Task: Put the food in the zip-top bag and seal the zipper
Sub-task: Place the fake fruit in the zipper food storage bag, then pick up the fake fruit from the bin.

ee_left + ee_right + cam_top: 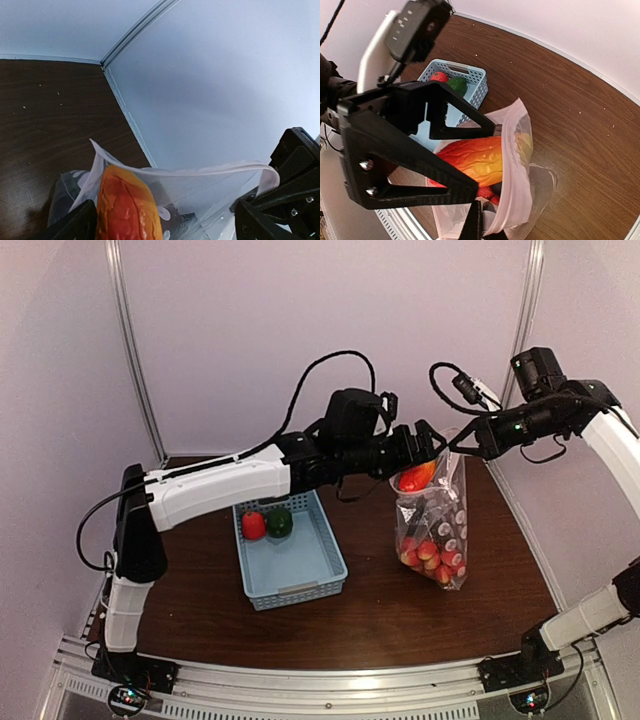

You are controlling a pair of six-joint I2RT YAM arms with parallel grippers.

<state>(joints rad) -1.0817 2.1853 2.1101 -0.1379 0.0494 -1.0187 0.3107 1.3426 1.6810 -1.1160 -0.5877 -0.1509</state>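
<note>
At zip-top bag (445, 515) mouth: left jaws wide around half-hidden red pepper (416, 477); right jaws pinch rim, tips obscured

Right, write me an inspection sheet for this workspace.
Surface: dark brown wood-grain table.
Job's things: zip-top bag hangs upright, mouth open, with round fruits at its bottom. The red pepper is at the mouth. The tomato and green pepper are in the blue basket.
Clutter: nothing seen.
Claws: left claw has its jaws apart around the red pepper, apparently wider than it. The right claw pinches the bag's mouth edge.
Cables: black cable loops above the left arm, and another runs by the right wrist.
Surroundings: white walls, metal rail at the near edge.
</note>
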